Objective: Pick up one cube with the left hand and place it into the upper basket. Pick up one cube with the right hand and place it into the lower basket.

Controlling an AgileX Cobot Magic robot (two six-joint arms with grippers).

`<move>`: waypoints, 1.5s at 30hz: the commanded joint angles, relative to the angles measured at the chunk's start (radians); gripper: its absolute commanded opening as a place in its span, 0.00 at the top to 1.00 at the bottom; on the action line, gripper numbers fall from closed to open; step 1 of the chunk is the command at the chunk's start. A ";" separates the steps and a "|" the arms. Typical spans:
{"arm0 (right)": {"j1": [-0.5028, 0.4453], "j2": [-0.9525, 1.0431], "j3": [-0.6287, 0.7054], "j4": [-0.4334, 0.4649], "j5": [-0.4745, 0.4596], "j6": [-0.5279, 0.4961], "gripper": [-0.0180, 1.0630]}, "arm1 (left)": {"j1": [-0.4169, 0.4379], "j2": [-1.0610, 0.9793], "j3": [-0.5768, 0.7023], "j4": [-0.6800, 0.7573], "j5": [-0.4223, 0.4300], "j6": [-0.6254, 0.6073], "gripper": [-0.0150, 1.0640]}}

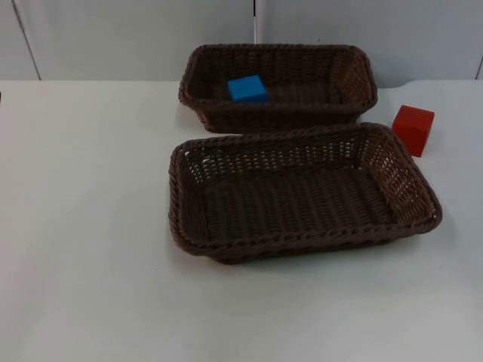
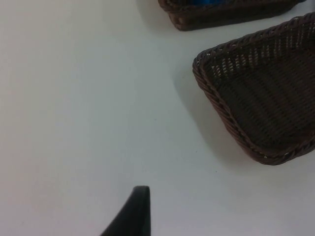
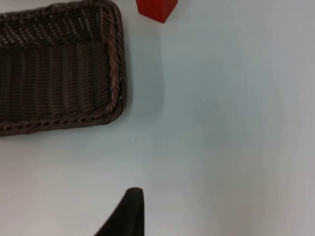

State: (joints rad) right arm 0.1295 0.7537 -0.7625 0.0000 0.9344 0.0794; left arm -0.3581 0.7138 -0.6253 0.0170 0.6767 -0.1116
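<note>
Blue cube (image 1: pixel 247 88) sits in the far basket (image 1: pixel 355 98); red cube (image 1: pixel 413 129) sits right of the near basket (image 1: pixel 423 219), both baskets' long axes running left-right. Can't tell either gripper's state.

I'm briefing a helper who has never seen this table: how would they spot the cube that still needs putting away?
Start at the white table with two brown wicker baskets, one behind the other. Look past the right end of the nearer, empty lower basket: the red cube sits there on the bare table, apart from the rim. The only other cube, the blue cube, lies inside the upper basket.
</note>
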 commanded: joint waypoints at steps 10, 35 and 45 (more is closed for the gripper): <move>-0.005 0.312 -0.165 0.008 -0.022 -0.079 0.01 | -0.001 -0.006 0.002 -0.010 -0.009 -0.010 0.04; -0.005 1.014 -0.554 -0.028 -0.144 -0.363 0.01 | -0.001 -0.006 0.002 -0.017 -0.017 -0.010 0.04; -0.005 1.278 -0.799 -0.013 -0.146 -0.529 0.01 | -0.001 -0.006 0.002 -0.005 -0.031 -0.010 0.04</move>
State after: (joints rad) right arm 0.1295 1.9938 -1.5193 -0.0190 0.7901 -0.4083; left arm -0.3581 0.7138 -0.6253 0.0129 0.6630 -0.1116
